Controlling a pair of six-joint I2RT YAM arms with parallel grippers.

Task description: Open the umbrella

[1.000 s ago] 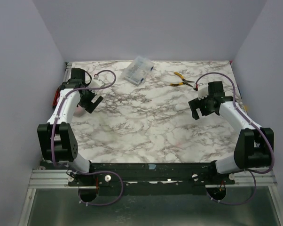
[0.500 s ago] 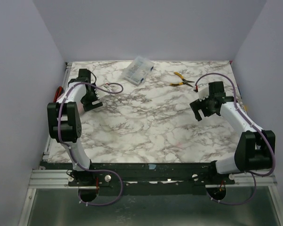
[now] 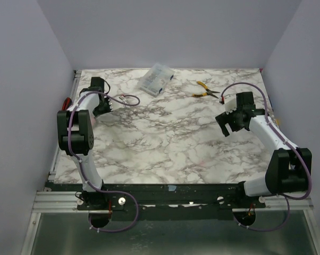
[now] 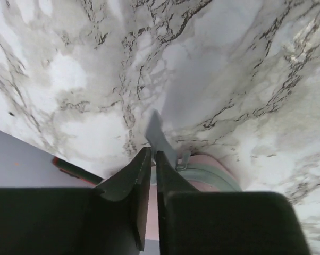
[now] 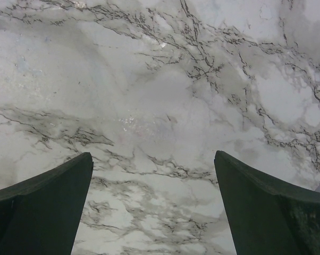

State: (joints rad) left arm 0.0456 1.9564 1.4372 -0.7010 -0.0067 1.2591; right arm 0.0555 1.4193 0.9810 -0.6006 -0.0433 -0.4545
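From above, the left gripper (image 3: pixel 102 108) hung low near the left edge of the counter (image 3: pixel 165 143), toward the far-left corner. Its arm was folded over that spot and hid what lay beneath. The right gripper (image 3: pixel 227 125) hovered near the right edge, about midway back. A clear plastic box (image 3: pixel 156 79) lay at the far edge, with yellow-handled pliers (image 3: pixel 204 91) near it toward the right.

The left wrist camera showed its fingers (image 4: pixel 129 180) almost together, with only a slit between them. Just past the tips lay the umbrella (image 4: pixel 210 174), pale pinkish-lavender, with a grey flap (image 4: pixel 156 133) standing up beside the tips. Whether the tips pinched that flap could not be told. A red-and-black object (image 4: pixel 69 168) lay by the counter's edge.

The right wrist camera showed its fingers (image 5: pixel 48 186) spread wide over the marble, holding nothing.
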